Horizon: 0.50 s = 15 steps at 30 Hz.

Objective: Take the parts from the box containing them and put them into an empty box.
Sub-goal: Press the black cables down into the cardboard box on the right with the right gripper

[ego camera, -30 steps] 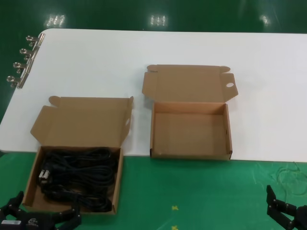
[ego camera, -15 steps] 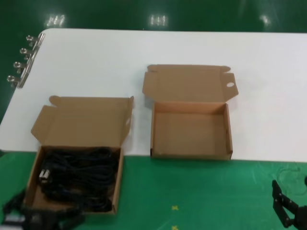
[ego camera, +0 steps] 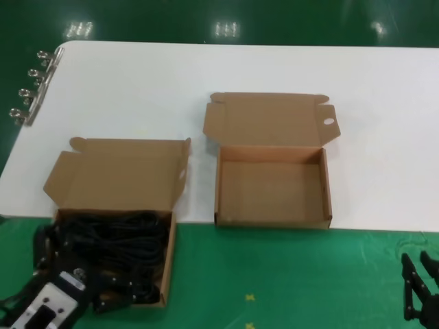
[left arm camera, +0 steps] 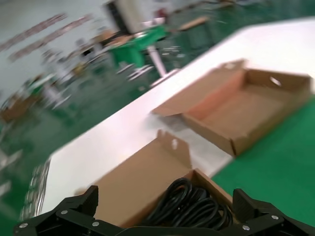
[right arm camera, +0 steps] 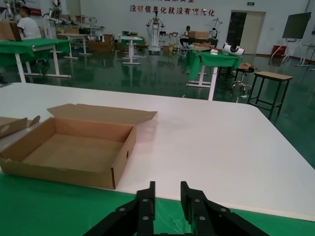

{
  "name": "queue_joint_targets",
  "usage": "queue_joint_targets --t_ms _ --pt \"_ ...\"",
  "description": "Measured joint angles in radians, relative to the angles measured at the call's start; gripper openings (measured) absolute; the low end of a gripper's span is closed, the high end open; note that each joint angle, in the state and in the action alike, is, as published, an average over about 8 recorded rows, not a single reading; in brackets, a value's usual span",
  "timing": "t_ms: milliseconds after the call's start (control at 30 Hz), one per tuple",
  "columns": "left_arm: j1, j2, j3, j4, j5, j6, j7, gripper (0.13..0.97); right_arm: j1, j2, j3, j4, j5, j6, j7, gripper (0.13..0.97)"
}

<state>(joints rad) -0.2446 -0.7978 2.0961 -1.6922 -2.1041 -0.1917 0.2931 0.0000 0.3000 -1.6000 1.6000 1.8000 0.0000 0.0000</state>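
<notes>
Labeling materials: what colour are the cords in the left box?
Black, best seen in the head view: parts.

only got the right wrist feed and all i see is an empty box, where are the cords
Observer: The black power cords lie coiled in a second open box. It sits to the robot's left of the empty box, with its tray on the green surface.
Operator: is the left gripper on them
Observer: No. The left gripper hangs over the near end of that box. The left wrist view shows its fingers spread wide with nothing between them.
Operator: and where does my arm sit in the head view
Observer: The right gripper is low at the far right over the green surface, apart from both boxes.
</notes>
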Motion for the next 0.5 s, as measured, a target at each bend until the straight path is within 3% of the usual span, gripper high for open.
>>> queue_joint_targets --t_ms 133,233,367,500 --pt "-0.132 -0.103 0.132 0.029 -0.001 0.031 0.098 0.966 0.0 0.0 0.0 0.0 0.0 0.0 0.0 0.301" --pt "-0.244 -0.156 0.221 0.071 0.047 0.088 0.122 0.966 0.0 0.0 0.0 0.0 0.0 0.0 0.0 0.273" --pt "-0.403 -0.201 0.328 0.14 0.182 0.211 0.059 0.966 0.0 0.0 0.0 0.0 0.0 0.0 0.0 0.217" --pt "-0.552 -0.213 0.405 0.225 0.364 0.378 -0.078 0.966 0.0 0.0 0.0 0.0 0.0 0.0 0.0 0.183"
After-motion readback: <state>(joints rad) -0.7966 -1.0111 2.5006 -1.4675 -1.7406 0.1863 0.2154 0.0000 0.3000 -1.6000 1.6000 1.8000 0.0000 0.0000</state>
